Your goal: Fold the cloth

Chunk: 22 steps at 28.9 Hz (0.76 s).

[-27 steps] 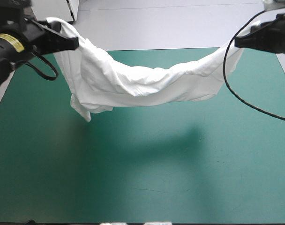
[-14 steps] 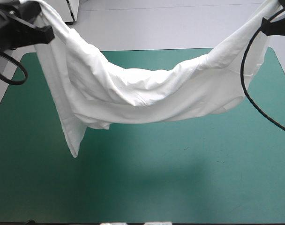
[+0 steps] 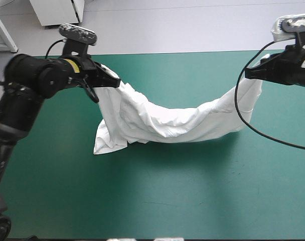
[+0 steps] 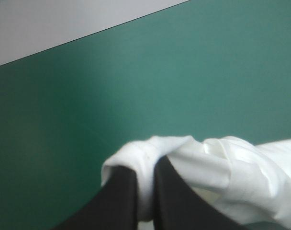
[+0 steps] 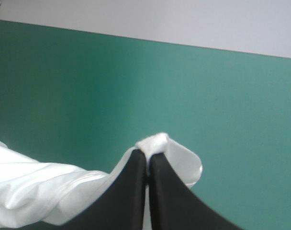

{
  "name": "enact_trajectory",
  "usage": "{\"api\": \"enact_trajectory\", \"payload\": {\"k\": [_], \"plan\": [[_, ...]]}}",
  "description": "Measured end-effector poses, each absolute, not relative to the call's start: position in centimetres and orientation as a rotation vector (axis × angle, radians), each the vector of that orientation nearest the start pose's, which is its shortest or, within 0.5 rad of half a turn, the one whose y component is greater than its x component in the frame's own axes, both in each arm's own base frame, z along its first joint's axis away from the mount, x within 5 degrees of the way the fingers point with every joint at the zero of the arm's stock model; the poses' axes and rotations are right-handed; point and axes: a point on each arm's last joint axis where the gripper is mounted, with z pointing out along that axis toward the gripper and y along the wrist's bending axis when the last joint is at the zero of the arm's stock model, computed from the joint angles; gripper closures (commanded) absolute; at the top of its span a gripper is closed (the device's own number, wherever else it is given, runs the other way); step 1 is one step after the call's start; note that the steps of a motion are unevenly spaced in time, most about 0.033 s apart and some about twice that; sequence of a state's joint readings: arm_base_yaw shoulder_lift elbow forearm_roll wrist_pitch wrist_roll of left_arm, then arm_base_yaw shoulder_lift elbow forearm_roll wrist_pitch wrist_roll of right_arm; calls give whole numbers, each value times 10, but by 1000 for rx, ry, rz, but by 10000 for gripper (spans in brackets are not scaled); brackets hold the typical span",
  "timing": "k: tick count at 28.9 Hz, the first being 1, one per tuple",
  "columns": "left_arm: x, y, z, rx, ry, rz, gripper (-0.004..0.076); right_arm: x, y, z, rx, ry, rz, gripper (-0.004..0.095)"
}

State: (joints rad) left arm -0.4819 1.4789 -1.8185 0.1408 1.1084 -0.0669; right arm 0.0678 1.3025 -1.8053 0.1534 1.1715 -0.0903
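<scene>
Here, the left pincer (image 3: 115, 82) and right pincer (image 3: 247, 74) each pinch the T-shirt (image 3: 162, 123), which sags between them, seemingly touching the worktop (image 3: 192, 201) toward its far edge.

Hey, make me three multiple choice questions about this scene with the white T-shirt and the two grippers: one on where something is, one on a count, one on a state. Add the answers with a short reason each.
1. Where is the white short-sleeved fabric T-shirt? A over the far half of the teal-green table cover; B at its near edge; C off its left edge.
2. How many grippers hold it? A none; B one; C two.
3. How are the left gripper's curved black fingers? A wide open; B all but shut on cloth; C shut on nothing.
Answers: 1 A, it sags between the arms, toward the far edge. 2 C, the left gripper and the right gripper each pinch an end. 3 B, white cloth bunches between them in the left wrist view.
</scene>
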Motion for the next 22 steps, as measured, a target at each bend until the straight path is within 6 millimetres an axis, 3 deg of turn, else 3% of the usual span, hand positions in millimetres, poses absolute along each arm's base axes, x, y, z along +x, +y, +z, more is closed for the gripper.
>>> {"api": "enact_trajectory", "payload": {"k": [4,6,8,12,15,22], "plan": [[331,-140,425,458,2255,48,733,288,27,466,-144,2205,123,925],[370,-142,383,447,2340,111,733,327,28,432,-128,2271,100,925],[393,-141,355,438,2400,144,733,351,29,408,-122,2320,100,925],[422,-140,315,432,2473,174,733,387,32,364,-108,2402,105,925],[436,-141,297,419,2491,152,733,409,34,329,-77,2471,127,925],[456,-131,250,353,2605,92,733,435,37,267,-27,2611,150,924]]}}
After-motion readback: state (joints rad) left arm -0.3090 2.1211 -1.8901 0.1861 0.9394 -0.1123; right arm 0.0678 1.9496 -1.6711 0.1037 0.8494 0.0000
